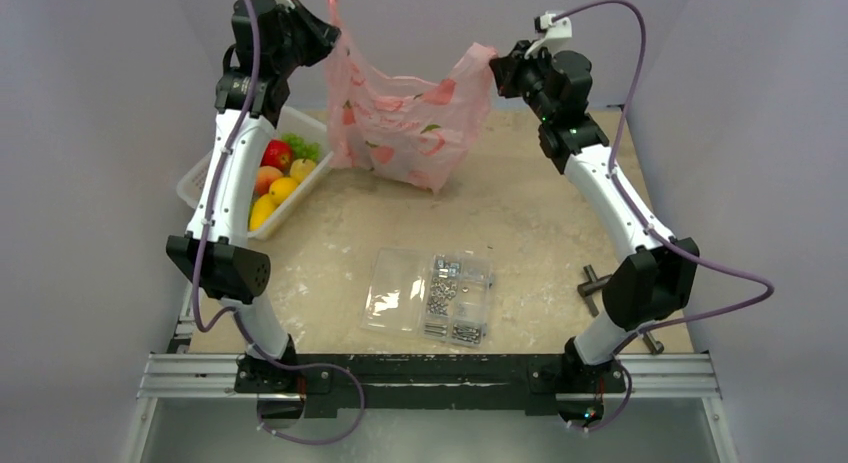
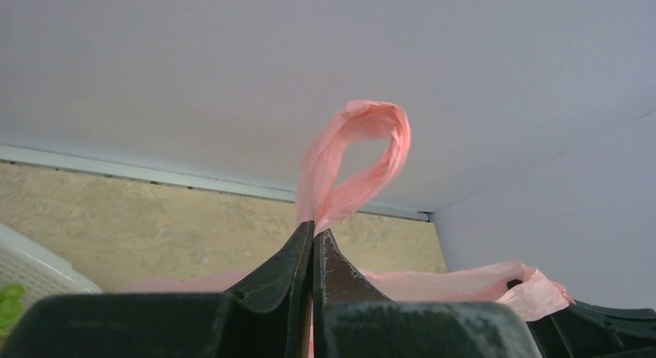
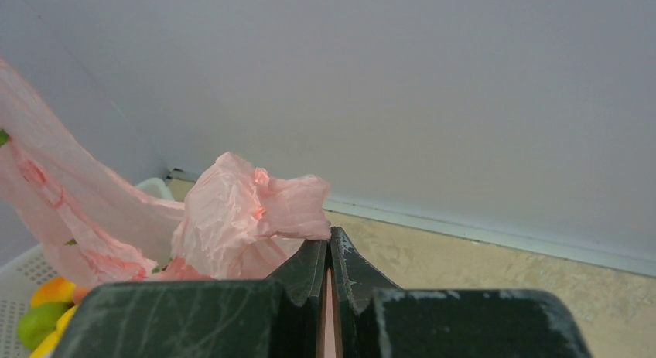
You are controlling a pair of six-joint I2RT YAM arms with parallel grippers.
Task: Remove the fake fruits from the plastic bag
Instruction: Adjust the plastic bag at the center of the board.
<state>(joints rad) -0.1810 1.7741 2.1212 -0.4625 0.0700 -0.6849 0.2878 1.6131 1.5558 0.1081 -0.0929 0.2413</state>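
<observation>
Fingers (image 2: 282, 273) of left gripper (image 1: 333, 33) and right gripper (image 1: 497, 68) pinch the bag (image 1: 400, 123) by its handles (image 2: 363, 141), hanging it at twelve o'clock, likely for emptying.

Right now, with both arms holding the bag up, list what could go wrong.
1. The left gripper and right gripper each pinch only a thin bit of the plastic bag; it could slip or tear.
2. The bag seems to hang beside the basket, not over it; anything left inside might drop onto the table and roll.

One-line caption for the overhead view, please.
Left claw and right claw, both shut, hold the pink plastic bag up by its handles; toy fruits lie in the white basket beside it.
</observation>
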